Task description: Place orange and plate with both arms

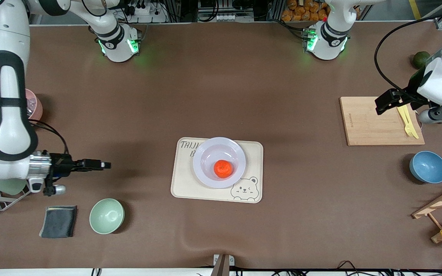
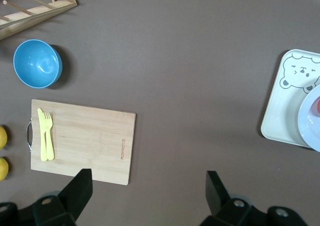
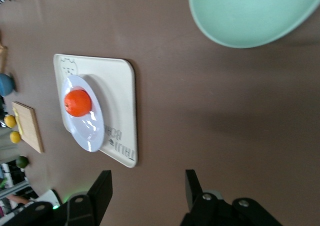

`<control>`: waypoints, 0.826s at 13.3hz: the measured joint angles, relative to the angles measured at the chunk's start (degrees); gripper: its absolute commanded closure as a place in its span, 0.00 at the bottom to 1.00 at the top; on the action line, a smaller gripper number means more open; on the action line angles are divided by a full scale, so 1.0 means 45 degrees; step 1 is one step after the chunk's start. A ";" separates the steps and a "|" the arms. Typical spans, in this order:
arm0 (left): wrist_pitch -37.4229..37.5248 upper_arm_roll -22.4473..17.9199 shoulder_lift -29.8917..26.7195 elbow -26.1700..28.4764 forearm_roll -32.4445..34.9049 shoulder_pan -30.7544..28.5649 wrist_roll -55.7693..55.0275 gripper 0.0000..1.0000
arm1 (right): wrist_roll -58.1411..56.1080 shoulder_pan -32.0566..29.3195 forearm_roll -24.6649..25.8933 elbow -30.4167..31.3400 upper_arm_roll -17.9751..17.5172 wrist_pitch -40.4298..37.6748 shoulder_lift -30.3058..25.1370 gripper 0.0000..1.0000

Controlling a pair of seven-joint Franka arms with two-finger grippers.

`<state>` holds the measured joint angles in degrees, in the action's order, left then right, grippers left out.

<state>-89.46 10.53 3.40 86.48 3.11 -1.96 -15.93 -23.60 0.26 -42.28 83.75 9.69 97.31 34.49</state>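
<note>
The orange lies in the middle of the pale lavender plate. The plate rests on a cream tray with a bear drawing at the table's middle. Orange and plate also show in the right wrist view. The left wrist view catches only the plate's edge. My right gripper is open and empty over bare table between the tray and the right arm's end. My left gripper is open and empty over the edge of the wooden cutting board.
A mint green bowl and a dark cloth lie near the front camera toward the right arm's end. A yellow fork lies on the board. A blue bowl, a wooden rack and a dark green fruit stand toward the left arm's end.
</note>
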 measured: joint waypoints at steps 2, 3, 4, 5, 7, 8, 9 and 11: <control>0.0012 0.0059 -0.0039 -0.0001 0.0000 0.0005 0.0000 0.00 | 0.0221 -0.0233 0.1290 -0.0482 0.0037 -0.0200 -0.0072 0.04; 0.0032 0.0141 -0.0064 -0.0003 0.0000 0.0007 0.0000 0.00 | 0.0323 -0.0228 0.1938 -0.0718 0.0043 -0.0242 -0.0194 0.00; 0.0063 0.0205 -0.0104 -0.0010 0.0000 0.0010 0.0000 0.00 | 0.0395 -0.0217 0.2467 -0.0899 0.0039 -0.0343 -0.0366 0.00; 0.0086 0.0239 -0.0164 -0.0016 0.0000 0.0010 0.0000 0.00 | 0.0429 -0.0201 0.3027 -0.1045 0.0038 -0.0416 -0.0619 0.00; 0.0116 0.0264 -0.0359 -0.0027 0.0000 0.0013 0.0000 0.00 | 0.0982 -0.0130 0.4513 -0.1171 0.0017 -0.0487 -0.1286 0.00; 0.0136 0.0276 -0.0470 -0.0028 0.0000 0.0016 0.0000 0.00 | 0.1288 -0.0097 0.5374 -0.1191 -0.0019 -0.0511 -0.1655 0.00; 0.0180 0.0291 -0.0570 -0.0027 -0.0001 0.0018 0.0000 0.00 | 0.1414 -0.0071 0.6209 -0.1211 -0.0065 -0.0535 -0.2042 0.00; 0.0414 0.0310 -0.0763 -0.0028 -0.0130 0.0019 0.0000 0.00 | 0.1540 0.0066 0.7395 -0.1225 -0.0143 -0.0895 -0.2892 0.00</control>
<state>-87.60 11.92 -0.04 86.35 2.52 -1.88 -15.93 -16.67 0.55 -9.01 78.24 9.05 93.28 21.47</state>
